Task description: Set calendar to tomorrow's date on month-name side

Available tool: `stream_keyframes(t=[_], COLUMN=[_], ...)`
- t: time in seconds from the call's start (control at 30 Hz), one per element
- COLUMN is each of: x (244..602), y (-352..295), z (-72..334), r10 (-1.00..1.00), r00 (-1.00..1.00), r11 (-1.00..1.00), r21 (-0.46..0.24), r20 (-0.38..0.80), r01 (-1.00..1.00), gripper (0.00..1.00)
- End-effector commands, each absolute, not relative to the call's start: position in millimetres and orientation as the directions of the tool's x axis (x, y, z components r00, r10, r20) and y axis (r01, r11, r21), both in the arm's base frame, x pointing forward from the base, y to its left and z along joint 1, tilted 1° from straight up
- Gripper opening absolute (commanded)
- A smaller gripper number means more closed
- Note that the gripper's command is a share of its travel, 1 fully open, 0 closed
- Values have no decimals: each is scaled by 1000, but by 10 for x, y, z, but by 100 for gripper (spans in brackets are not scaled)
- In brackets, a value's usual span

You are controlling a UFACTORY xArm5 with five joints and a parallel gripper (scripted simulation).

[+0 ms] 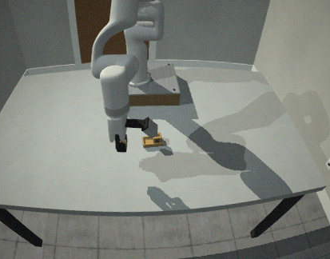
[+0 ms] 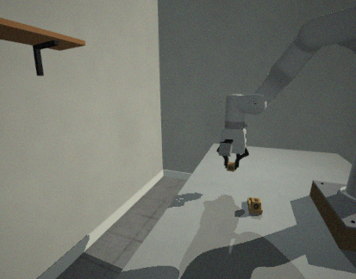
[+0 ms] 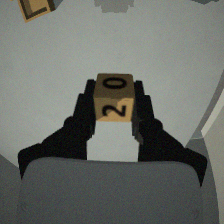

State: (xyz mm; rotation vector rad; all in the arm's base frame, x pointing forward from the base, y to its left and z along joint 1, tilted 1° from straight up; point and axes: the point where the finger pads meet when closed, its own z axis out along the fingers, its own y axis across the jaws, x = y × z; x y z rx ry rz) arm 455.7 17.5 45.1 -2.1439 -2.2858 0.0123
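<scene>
One wooden cube (image 2: 231, 166) (image 3: 114, 97) of the calendar is up in the air, gripped between the two black fingers of the claw (image 1: 121, 143) (image 2: 231, 166) (image 3: 114, 91). In the wrist view two of its faces show dark digits: a 0 on the one farther from the claw's body and a 2 on the nearer one, both turned sideways in that view. The fingers press on opposite sides of the cube.

The calendar's tray (image 1: 152, 145) (image 3: 31, 14) is down on the pale surface (image 1: 64, 160) (image 2: 198, 232) (image 3: 55, 90), apart from the held cube. In the top view the tray's left part is an open recess, and a second cube (image 1: 157, 140) (image 2: 255, 207) stands at its right end. A dark round mark shows on that cube in the exterior view, too small to read for certain. The wrist view catches only a corner of the tray, at the upper left edge.

The claw hangs above the surface, to the left of the tray in the top view, with open air below the cube. Behind it the white arm (image 1: 115, 85) (image 2: 284, 71) reaches back to a base on a mounting block (image 1: 168, 99) (image 2: 325, 207) with a brown side. Shadows spread over the surface around the tray. Past the surface are a tiled floor (image 1: 120, 232) (image 2: 129, 224), grey and cream walls, a brown door (image 1: 88, 36) behind the arm, and a wooden shelf (image 2: 17, 32) on the cream wall.
</scene>
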Motion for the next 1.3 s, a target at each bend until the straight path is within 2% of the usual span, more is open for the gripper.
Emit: stream_keyframes(t=[0.0, 0.53, 0.83, 1.27], x=[4557, 4544, 4483, 4349], y=[176, 189, 248, 369], z=[551, 554, 567, 593], r10=[998, 994, 954, 745], r00=[-64, -107, -299, -667], r11=[64, 107, 299, 667], r21=[-11, -11, -11, -9], r20=[0, 1, 3, 7], r01=[998, 994, 954, 745], gripper=[29, 29, 29, 29])
